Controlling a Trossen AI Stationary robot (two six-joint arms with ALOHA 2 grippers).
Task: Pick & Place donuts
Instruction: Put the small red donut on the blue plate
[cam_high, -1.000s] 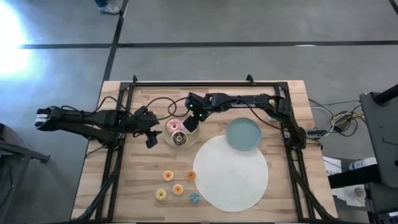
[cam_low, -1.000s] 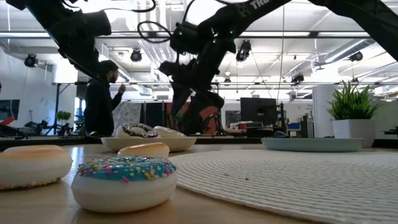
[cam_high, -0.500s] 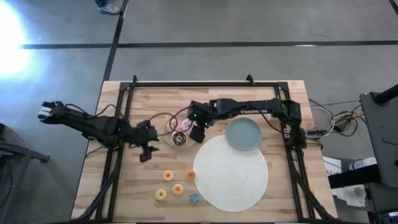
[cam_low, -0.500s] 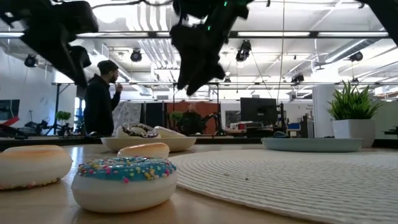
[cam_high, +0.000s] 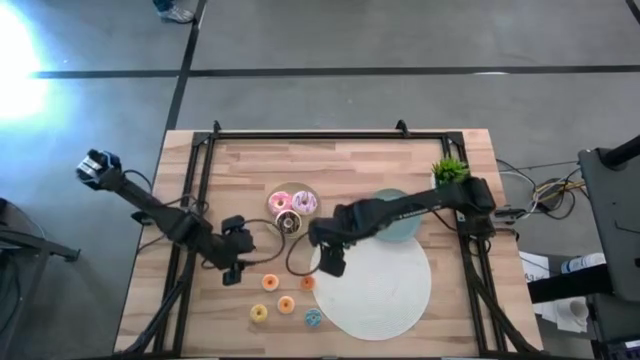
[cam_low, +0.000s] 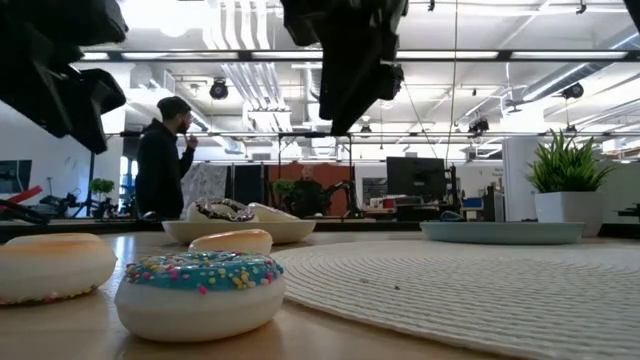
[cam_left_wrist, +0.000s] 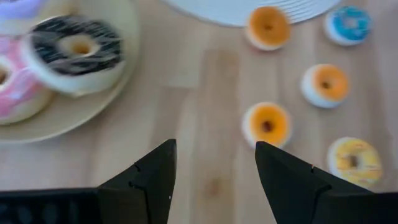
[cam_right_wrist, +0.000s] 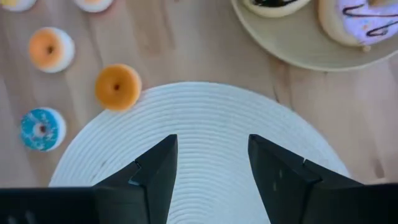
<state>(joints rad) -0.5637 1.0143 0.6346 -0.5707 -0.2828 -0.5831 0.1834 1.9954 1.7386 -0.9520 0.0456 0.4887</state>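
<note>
Three larger donuts lie on the beige plate (cam_high: 292, 208): pink (cam_high: 280, 203), purple-white (cam_high: 304, 204) and brown-iced (cam_high: 289, 222). Several mini donuts rest flat on the wood near the front, among them orange ones (cam_high: 269, 283) (cam_high: 307, 283), a yellow one (cam_high: 258, 313) and a blue one (cam_high: 313, 318). My left gripper (cam_high: 232, 270) hangs open above bare wood, left of the minis; in its wrist view an orange mini (cam_left_wrist: 267, 123) lies just ahead of the gap (cam_left_wrist: 214, 180). My right gripper (cam_high: 330, 262) is open above the white mat's left edge (cam_right_wrist: 211, 168).
The big white mat (cam_high: 380, 285) fills the near right of the table. The teal plate (cam_high: 398, 222) sits behind it, partly under my right arm. A small plant (cam_high: 450, 170) stands at the far right. A person (cam_low: 165, 160) stands in the room beyond.
My right gripper has left the beige plate and swung toward the near edge, over the mat's left rim. The purple-white donut now shows on the plate where that gripper stood. My left gripper has drawn back from the plate toward the near edge, beside the mini donuts.
</note>
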